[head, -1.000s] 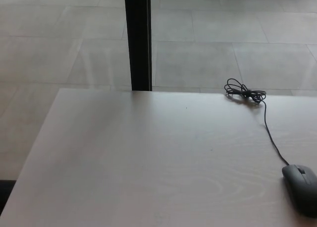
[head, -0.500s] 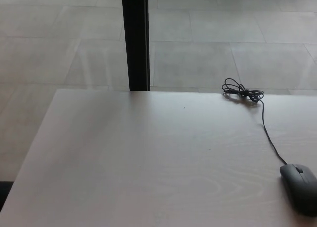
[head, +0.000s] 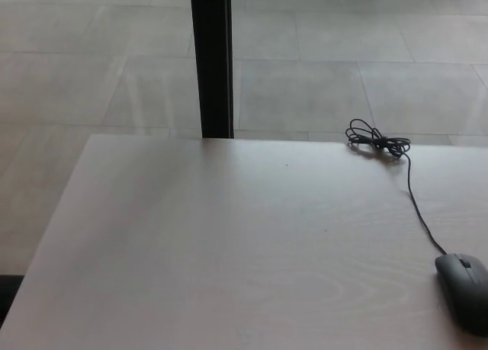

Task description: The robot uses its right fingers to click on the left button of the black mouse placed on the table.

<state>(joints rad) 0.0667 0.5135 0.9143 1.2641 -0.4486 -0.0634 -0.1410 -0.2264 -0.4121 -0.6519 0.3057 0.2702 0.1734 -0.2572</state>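
Observation:
A black mouse [head: 465, 291] lies on the pale wooden table [head: 229, 243] at the right edge of the head view, partly cut off by the picture's border. Its thin black cable [head: 418, 209] runs away from it toward the far edge and ends in a bundled coil [head: 377, 142]. Neither of my hands shows anywhere in the picture.
A black vertical post [head: 212, 60] stands behind the table's far edge. Beyond it lies a grey tiled floor [head: 320, 75]. The table's left edge runs diagonally from the far left corner toward the bottom left.
Only the camera has wobbled slightly; the whole picture shifted a few pixels left and back. The mouse and cable lie where they were.

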